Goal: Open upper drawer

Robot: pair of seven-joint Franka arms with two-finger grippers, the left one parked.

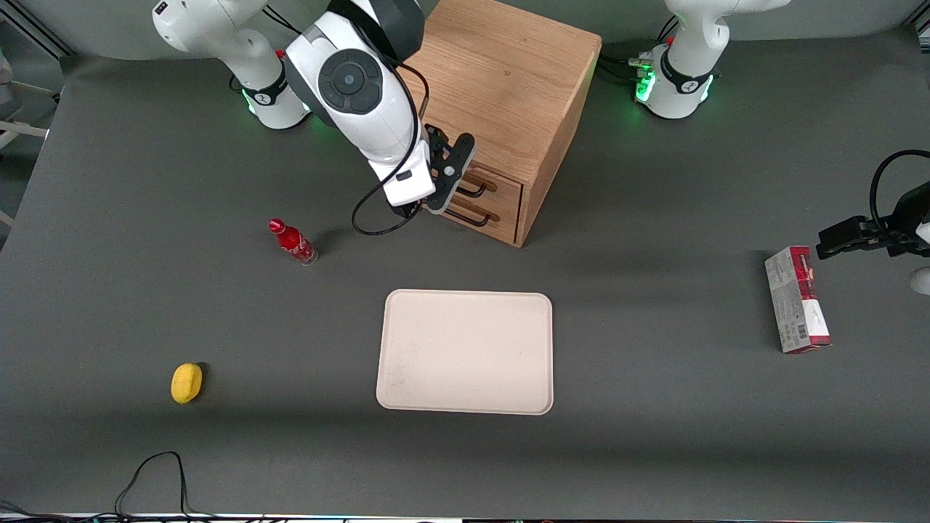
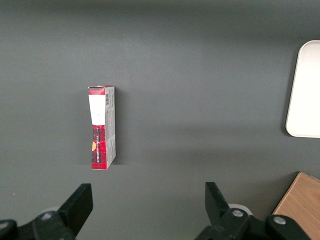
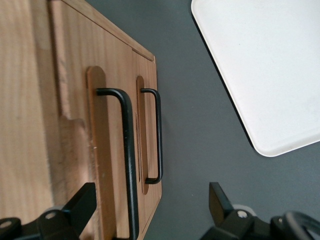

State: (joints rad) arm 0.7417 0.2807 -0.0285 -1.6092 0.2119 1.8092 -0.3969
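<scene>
Two black fingers of the gripper (image 3: 150,210) stand wide apart, holding nothing, short of the thin dark bar handle (image 3: 129,165) of the shut light-oak upper drawer (image 1: 488,187) at 12 o'clock from the cream tray (image 1: 465,352), so reaching looks unfinished and I think it should bring the fingers around the bar next.

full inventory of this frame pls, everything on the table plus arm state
cabinet: 1, light oak, between the arm bases
upper drawer: 1, oak, dark bar handle, shut
lower drawer: 1, oak, same handle, shut
tray: 1, cream, nearer the front camera than the cabinet
bottle: 1, red, upright, toward the working arm's end
lemon: 1, yellow, nearer the camera than the bottle
carton: 1, red and grey, lying toward the parked arm's end
tool: right arm's, black, open, in front of the upper drawer's handle
</scene>
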